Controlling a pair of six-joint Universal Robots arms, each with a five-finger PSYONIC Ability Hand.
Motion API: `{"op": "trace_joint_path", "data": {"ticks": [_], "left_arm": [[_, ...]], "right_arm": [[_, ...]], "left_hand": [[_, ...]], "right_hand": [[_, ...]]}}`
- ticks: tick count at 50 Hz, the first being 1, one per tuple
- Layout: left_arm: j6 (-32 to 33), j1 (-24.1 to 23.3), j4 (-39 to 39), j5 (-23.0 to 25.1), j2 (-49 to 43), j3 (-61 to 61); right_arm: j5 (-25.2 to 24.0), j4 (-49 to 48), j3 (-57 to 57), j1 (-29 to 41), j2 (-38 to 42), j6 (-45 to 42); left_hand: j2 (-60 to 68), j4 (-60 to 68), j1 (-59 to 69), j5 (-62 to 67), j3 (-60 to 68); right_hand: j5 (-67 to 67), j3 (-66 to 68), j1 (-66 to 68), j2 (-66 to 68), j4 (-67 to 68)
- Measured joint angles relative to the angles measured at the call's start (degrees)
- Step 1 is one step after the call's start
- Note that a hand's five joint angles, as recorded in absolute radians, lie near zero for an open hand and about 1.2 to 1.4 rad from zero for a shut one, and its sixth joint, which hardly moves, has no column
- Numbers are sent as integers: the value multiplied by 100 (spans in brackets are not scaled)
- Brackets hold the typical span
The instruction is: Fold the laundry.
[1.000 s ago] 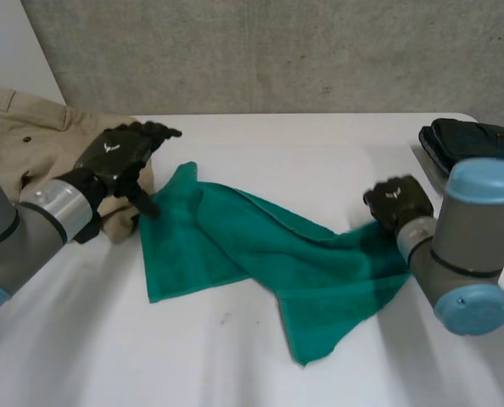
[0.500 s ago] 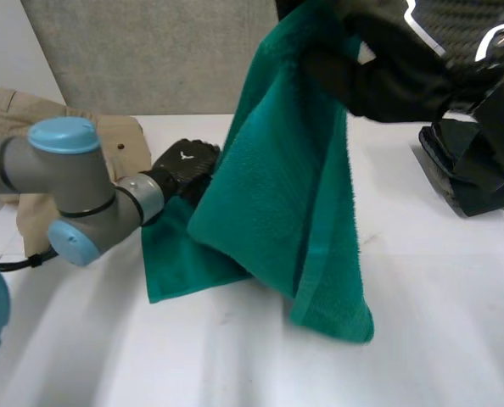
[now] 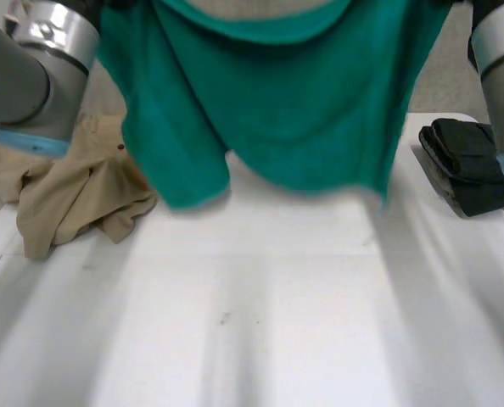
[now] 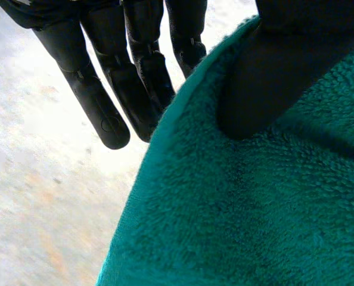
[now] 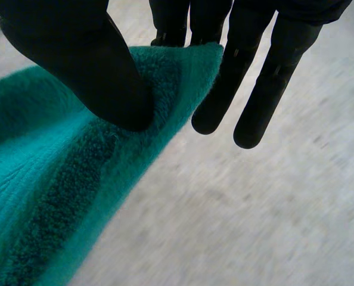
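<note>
The white table (image 3: 260, 322) was bare in the middle now, because the green towel (image 3: 294, 110) had come up off it. A second before, it lay crumpled there. Then one end went up, and now it hung wide open in the air between my two arms, its bottom edge just above the table. I think that meant it was ready to be laid flat and folded.

The tan clothes (image 3: 74, 195) sat in a heap near the left arm (image 3: 31, 68). A black pile (image 3: 473, 165), maybe folded cloth, sat by the right arm (image 3: 500, 59). Both just lay on the table, not inside anything.

The left hand (image 4: 266, 77) pinched the towel's top edge under its thumb. The right hand (image 5: 87, 65) pinched a top corner between thumb and fingers.
</note>
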Motion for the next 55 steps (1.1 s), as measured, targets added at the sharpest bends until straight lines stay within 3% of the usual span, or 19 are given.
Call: {"op": "trace_joint_path", "data": {"ticks": [2,8,17,26,28,29,30,31,32,38,46,50,55], "left_arm": [[9,20,85,-188,216,-89],[36,112,157,-332,690,-779],[157,31,34,314,1314,-3236],[478,-40,-78,675,1138,-5116],[518,-13,-197,706,1007,-5314],[521,-2,-244,713,978,-5343],[517,32,-376,730,930,-5383],[512,48,-437,739,918,-5390],[482,109,-661,769,897,-5394],[231,453,-1671,960,1144,-5316],[-269,1082,-2291,1220,1801,-5546],[-337,1363,-2074,1290,1882,-5793],[-75,1590,-1614,1406,1610,-5950]], "right_arm": [[264,-567,-143,55,108,21],[327,-992,21,55,147,-1],[-234,-667,1243,-141,184,-313],[-704,-362,2616,-583,467,-1036],[-767,-291,2803,-708,552,-1194],[-777,-270,2840,-742,573,-1229],[-798,-223,2898,-812,617,-1293],[-803,-203,2915,-840,632,-1314],[-816,-130,2951,-932,678,-1368],[-826,86,2961,-1150,727,-1377],[-872,184,2963,-1206,688,-1155],[-895,195,2986,-1180,679,-1088],[-906,213,3020,-1148,661,-1065]], "left_hand": [[0,0,0,0,0],[5,1,0,0,16],[10,3,0,0,21],[-353,-334,-255,-145,-319],[-2488,-2523,-2680,-2230,-2420],[-2752,-2696,-2862,-2402,-2589],[-3835,-3798,-3958,-3509,-3770],[-4001,-3973,-4131,-3687,-3854],[-4807,-4851,-4885,-4563,-4741],[-5562,-5631,-5452,-5277,-5502],[-5389,-5422,-5246,-5064,-5333],[-4441,-4473,-4274,-4165,-4400],[-4201,-4198,-4092,-3889,-4144]], "right_hand": [[0,0,0,0,0],[0,0,0,0,0],[0,0,0,0,1],[0,1,0,0,1],[0,0,0,0,1],[0,1,0,0,1],[0,1,0,0,1],[0,1,0,0,1],[0,0,0,0,1],[0,1,0,0,1],[0,1,0,0,1],[0,1,0,0,1],[0,1,0,0,1]]}}
